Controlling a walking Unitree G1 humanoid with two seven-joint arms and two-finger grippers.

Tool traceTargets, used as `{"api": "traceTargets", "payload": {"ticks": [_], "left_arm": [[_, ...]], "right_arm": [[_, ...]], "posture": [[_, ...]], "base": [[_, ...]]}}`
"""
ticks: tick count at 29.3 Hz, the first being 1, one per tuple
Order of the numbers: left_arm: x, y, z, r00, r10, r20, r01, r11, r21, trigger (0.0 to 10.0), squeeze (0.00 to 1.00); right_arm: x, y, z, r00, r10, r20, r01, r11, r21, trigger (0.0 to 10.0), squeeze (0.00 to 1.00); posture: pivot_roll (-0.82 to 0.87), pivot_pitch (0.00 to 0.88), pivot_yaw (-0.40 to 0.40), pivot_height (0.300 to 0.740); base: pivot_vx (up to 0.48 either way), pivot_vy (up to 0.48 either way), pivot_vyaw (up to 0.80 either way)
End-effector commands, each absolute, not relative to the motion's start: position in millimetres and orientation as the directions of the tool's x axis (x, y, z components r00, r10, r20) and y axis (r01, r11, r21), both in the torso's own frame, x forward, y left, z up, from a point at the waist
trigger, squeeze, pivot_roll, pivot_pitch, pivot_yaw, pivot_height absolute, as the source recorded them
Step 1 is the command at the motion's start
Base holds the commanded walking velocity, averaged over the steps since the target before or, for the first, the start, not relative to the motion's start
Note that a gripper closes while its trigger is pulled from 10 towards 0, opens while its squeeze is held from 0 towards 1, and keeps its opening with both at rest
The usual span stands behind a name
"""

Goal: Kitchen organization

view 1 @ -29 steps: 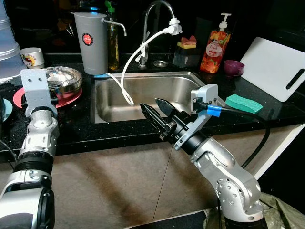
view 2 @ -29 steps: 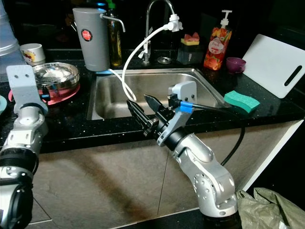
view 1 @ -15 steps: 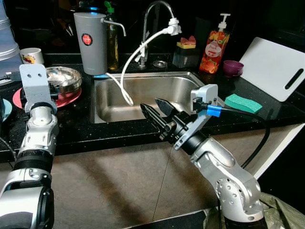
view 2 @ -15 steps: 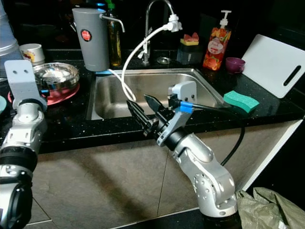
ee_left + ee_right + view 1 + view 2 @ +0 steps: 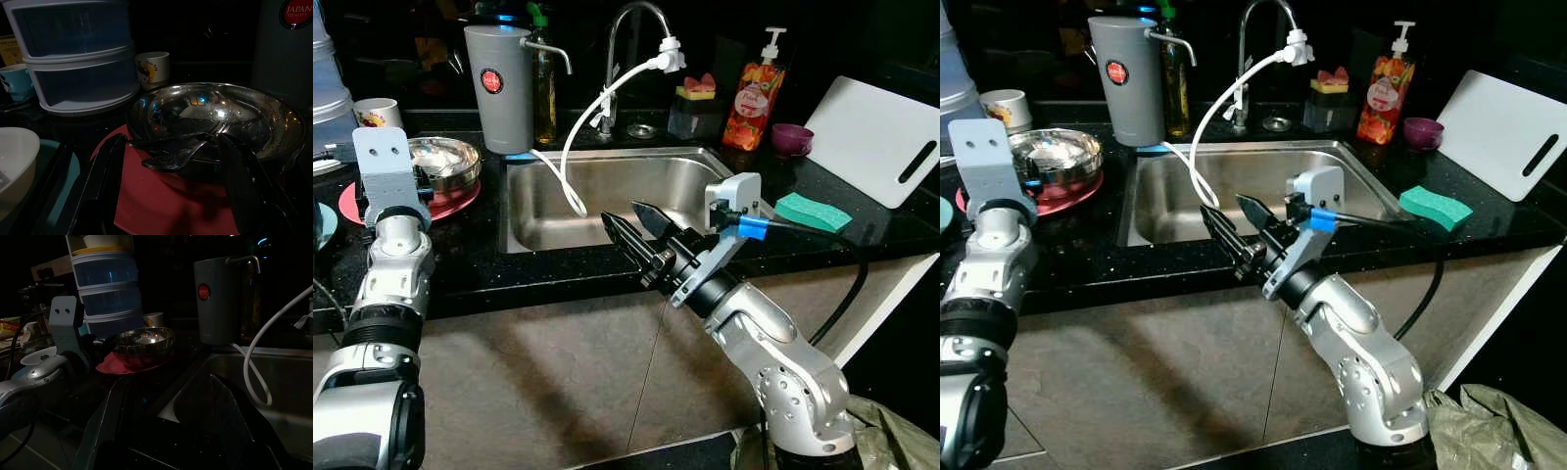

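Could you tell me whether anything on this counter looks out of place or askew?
Mildly, yes. A white hose hangs loose from the faucet spout and droops into the sink. Left of the sink, the steel bowl sits stacked on a red plate, with a dark utensil lying against its rim.

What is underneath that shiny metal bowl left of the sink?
The steel bowl sits on a red plate, with a dark spoon against it. The bowl covers the plate's middle.
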State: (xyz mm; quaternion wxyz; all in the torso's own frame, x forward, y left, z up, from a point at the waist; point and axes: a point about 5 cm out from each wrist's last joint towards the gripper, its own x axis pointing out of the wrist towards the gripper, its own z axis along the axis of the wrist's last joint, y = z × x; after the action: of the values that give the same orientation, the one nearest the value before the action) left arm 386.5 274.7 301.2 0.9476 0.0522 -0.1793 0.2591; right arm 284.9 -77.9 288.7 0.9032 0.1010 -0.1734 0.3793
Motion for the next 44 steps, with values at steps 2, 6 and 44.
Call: {"api": "traceTargets", "payload": {"ticks": [2,6,44], "left_arm": [[386.9,272.2,305.0,0.799,0.461,0.385,-0.504,0.864,0.011,10.0,0.0],[386.8,272.0,306.9,0.797,0.462,0.39,-0.503,0.864,0.005,10.0,0.0],[403.1,271.2,313.1,0.849,0.462,0.256,-0.469,0.882,-0.037,10.0,0.0]], "right_arm": [[282.5,-78.6,288.5,0.649,0.649,0.398,-0.721,0.692,0.048,10.0,0.0],[283.0,-78.2,288.2,0.648,0.65,0.396,-0.721,0.691,0.046,10.0,0.0],[283.1,-76.5,291.1,0.644,0.648,0.406,-0.724,0.688,0.048,10.0,0.0]], "posture": [[-0.03,0.124,-0.057,0.74],[-0.03,0.121,-0.057,0.74],[-0.02,0.115,-0.058,0.74]], "base": [[0.0,0.0,0.0],[0.0,0.0,0.0],[0.0,0.0,0.0]]}}
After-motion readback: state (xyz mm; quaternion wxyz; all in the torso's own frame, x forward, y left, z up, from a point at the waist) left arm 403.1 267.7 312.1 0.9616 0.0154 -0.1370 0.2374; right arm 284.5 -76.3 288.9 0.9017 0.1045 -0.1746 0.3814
